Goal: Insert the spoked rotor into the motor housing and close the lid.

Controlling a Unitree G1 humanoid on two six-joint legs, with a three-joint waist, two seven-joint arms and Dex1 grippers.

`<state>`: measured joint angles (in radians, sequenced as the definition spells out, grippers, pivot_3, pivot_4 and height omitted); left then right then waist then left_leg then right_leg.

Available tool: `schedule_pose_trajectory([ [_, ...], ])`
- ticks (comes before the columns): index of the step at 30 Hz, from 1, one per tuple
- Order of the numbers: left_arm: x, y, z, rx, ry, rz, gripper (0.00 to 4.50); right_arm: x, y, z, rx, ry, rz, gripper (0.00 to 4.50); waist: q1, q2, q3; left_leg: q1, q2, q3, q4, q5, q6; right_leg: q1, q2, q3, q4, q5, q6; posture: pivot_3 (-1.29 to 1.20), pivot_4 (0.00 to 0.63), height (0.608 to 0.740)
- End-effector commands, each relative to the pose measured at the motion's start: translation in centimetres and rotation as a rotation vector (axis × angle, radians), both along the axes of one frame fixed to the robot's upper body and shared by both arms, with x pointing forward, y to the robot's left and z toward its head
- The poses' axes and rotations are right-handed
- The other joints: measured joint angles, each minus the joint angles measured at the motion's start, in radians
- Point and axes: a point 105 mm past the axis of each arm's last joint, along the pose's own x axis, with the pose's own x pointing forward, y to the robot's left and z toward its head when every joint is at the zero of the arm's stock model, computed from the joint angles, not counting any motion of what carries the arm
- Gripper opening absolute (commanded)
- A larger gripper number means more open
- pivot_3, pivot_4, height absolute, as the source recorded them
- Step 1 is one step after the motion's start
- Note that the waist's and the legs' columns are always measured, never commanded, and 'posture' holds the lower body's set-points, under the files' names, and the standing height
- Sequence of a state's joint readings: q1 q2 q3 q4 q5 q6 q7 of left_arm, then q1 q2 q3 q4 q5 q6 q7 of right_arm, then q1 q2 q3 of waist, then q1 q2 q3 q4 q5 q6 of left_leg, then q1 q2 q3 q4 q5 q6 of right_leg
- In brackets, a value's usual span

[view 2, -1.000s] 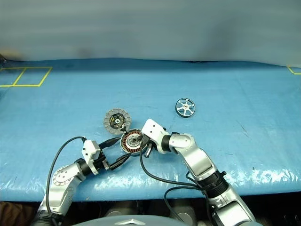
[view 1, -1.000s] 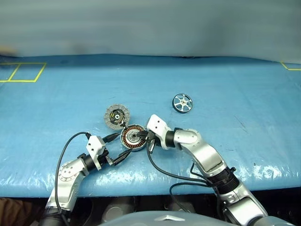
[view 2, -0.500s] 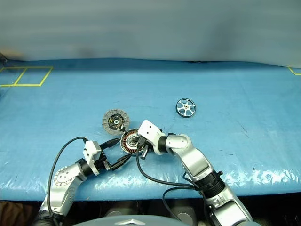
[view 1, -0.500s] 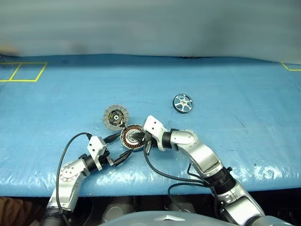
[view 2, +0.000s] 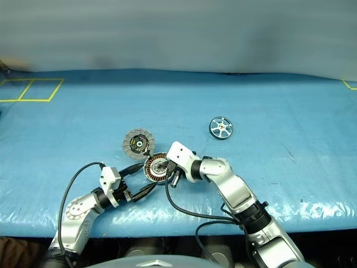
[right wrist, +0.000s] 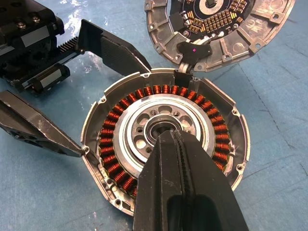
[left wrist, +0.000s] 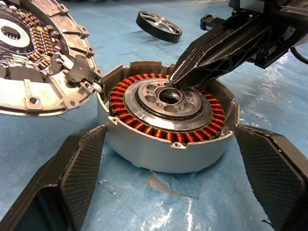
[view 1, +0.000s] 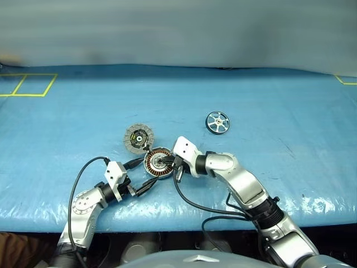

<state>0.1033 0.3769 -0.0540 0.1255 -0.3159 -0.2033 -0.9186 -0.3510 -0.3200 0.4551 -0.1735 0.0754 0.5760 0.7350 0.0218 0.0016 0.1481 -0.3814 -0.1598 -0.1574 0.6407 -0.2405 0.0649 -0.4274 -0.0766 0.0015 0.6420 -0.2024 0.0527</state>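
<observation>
The right gripper (view 1: 168,162) has its two black fingers pressed together, tips resting at the silver hub of the motor housing (view 1: 157,163), which sits toward the near edge of the bench (view 1: 290,100), left of its middle; the left gripper (view 1: 140,176) stands spread wide with a finger on either side of the housing, tips right at its wall. In this head view the lid (view 1: 138,137) lies folded open just behind the housing, pale inner face up, and the spoked rotor (view 1: 216,121) lies well apart, farther back and toward the right edge, on the crinkled blue covering. The left wrist view shows the housing as a shallow grey cast cup with glossy copper windings ringing a machined silver centre, and the gripper's textured pads standing with their tips at the housing's wall on both flanks. The right wrist view shows the closed fingers over the central bearing, and the hinge of the lid with small circuit parts on its face. The rotor looks stiff, light and smooth-rimmed; pinching across its black rim seems safest, since the spokes look thin and the windings below would scratch easily.
</observation>
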Motion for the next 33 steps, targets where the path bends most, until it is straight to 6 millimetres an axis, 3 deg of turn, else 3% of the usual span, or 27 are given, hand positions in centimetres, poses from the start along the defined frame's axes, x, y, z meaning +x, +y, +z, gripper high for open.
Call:
schedule_pose_trajectory([
  [1, -0.4, -0.3, -1.0, 0.017, 0.032, -0.019, 4.5, 0.0, 0.3, 1.2, 0.015, -0.049, 0.018, 0.02, 0.0, 0.0, 0.0, 0.0, 0.0, 0.0, 0.0, 0.0, 0.0, 0.0, 0.0, 0.0, 0.0, 0.0, 0.0, 0.0, 0.15, 0.74],
  [16, -0.6, -0.2, -1.2, 0.017, 0.034, -0.018, 4.5, 0.4, 0.0, 1.9, 0.029, -0.07, 0.0, 0.02, 0.0, 0.0, 0.0, 0.0, 0.0, 0.0, 0.001, 0.0, 0.0, 0.001, 0.0, 0.0, 0.0, 0.0, 0.001, 0.0, 0.15, 0.74],
  [33, -0.6, -0.2, -1.3, 0.017, 0.037, -0.018, 4.5, -0.4, 0.2, -0.2, -0.005, -0.001, 0.014, 0.02, 0.0, 0.0, 0.0, 0.0, 0.0, 0.0, 0.001, 0.0, 0.0, 0.001, 0.0, 0.0, 0.0, 0.0, 0.001, 0.0, 0.15, 0.74],
])
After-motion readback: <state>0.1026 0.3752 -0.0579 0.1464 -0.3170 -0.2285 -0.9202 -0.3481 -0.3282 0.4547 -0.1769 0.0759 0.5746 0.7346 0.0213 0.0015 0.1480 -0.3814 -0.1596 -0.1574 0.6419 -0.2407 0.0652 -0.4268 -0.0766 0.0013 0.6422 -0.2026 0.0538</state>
